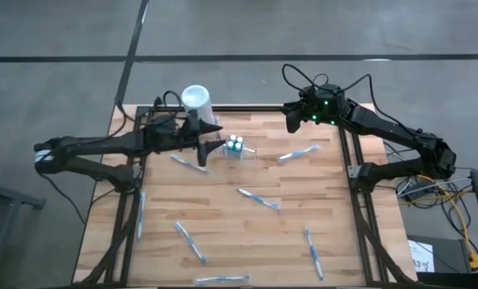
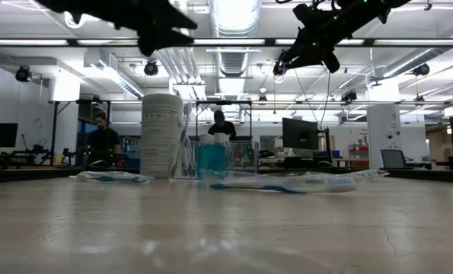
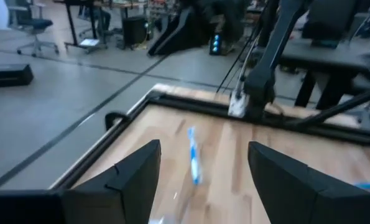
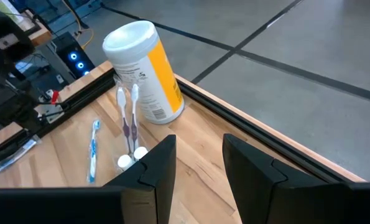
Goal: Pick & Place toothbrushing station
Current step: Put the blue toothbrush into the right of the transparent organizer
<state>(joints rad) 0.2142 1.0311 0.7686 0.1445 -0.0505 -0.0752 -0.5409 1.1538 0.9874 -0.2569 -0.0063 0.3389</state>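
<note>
The toothbrushing station [image 1: 238,148], a small clear holder, stands on the wooden table near its far edge. In the right wrist view two toothbrushes [image 4: 129,118] stand upright in it [image 4: 131,159]. In the low view the station [image 2: 215,158] shows blue inside. My left gripper [image 1: 220,138] hangs open just left of the station and well above the table [image 2: 164,30], with nothing between its fingers [image 3: 203,180]. My right gripper [image 1: 292,122] waits open, raised at the far right of the station [image 4: 200,168].
A taller white cylinder [image 1: 197,99] stands at the far edge, left of the station [image 4: 144,68]. Several loose toothbrushes lie about the table [image 1: 296,152] [image 1: 259,198] [image 1: 189,241] [image 1: 313,253]. Black frame rails [image 1: 347,172] run along the table's sides.
</note>
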